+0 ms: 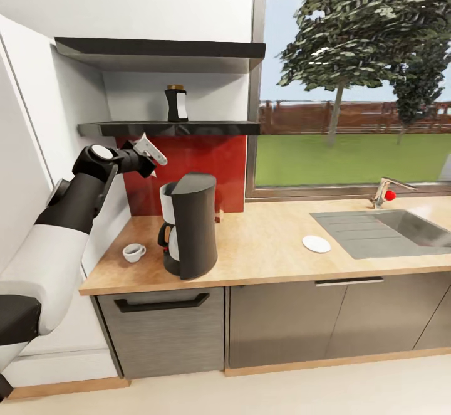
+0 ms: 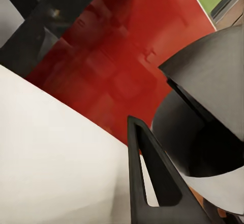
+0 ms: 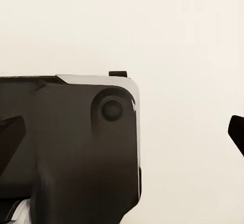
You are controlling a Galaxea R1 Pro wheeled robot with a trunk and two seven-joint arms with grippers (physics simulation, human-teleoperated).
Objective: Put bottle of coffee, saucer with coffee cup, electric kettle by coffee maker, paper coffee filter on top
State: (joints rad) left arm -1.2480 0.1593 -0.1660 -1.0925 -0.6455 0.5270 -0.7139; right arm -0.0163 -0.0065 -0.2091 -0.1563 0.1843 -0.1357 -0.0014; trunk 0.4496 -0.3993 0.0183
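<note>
A: Two dark shelves are fixed to the wall; on the thin glossy black floating shelf [image 1: 169,128] the small dark bottle with a white label and gold-yellow cap [image 1: 176,103] stands upright, at about twelve o'clock from the machine below.

B: And that machine?

A: The tall black coffee maker with a pale upper tank and glass carafe [image 1: 188,225] stands on the long light-wood worktop [image 1: 269,249], before the red wall panel [image 1: 200,164]. The small white cup with a loop handle [image 1: 133,252] sits on the worktop at its nine o'clock, near but apart. The small flat round white saucer [image 1: 316,244] lies well apart at its three o'clock, just beside the inset steel sink [image 1: 388,230].

B: The left tool?

A: The left tool [image 1: 149,150] is raised just under the black shelf, at about eleven o'clock from the coffee maker, touching nothing. From the left wrist, one dark finger [image 2: 152,183] shows against the white wall, with the coffee maker's top [image 2: 208,82] beside it. I cannot tell how wide the jaws stand.

B: The right one?

A: From the right wrist, dark finger tips [image 3: 236,130] show far apart at the picture's edges, holding nothing, over the pale floor.
</note>
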